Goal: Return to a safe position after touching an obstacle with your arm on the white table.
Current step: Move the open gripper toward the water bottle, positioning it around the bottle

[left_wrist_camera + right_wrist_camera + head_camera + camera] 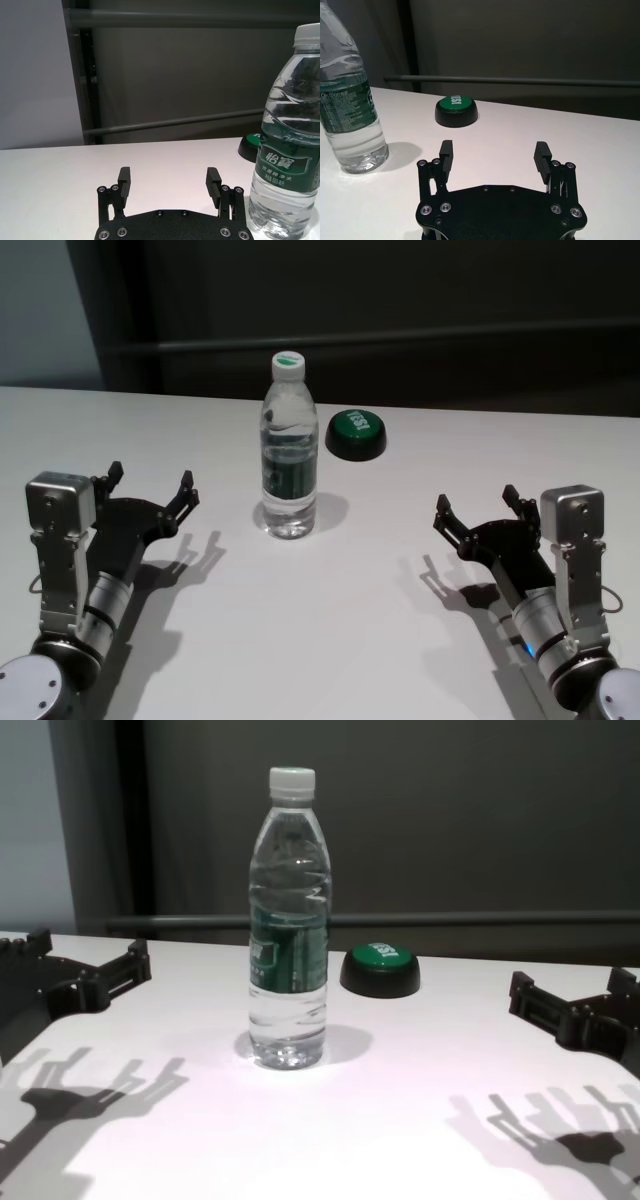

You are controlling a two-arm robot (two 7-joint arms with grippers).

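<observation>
The left end effector [150, 488] hovers over the left part of the white surface [330, 640], its fingers spread apart with nothing between them. Its forearm runs back toward the near left corner, and the fingers point toward the far edge and slightly inward. A stretch of bare surface lies between its fingertips and the water bottle [289, 448], so the two are apart, not touching.

The bottle stands upright near the middle of the surface, somewhat toward the far edge, white cap on and dark green label band around its body. Just behind it to the right, closer to the far edge, sits a low green dome button [356, 433] on a black base; the two are near but do not touch.

Further right the surface is bare up to the right end effector [477, 510], which hovers over the right part, fingers likewise apart and holding nothing, forearm running back toward the near right corner.
</observation>
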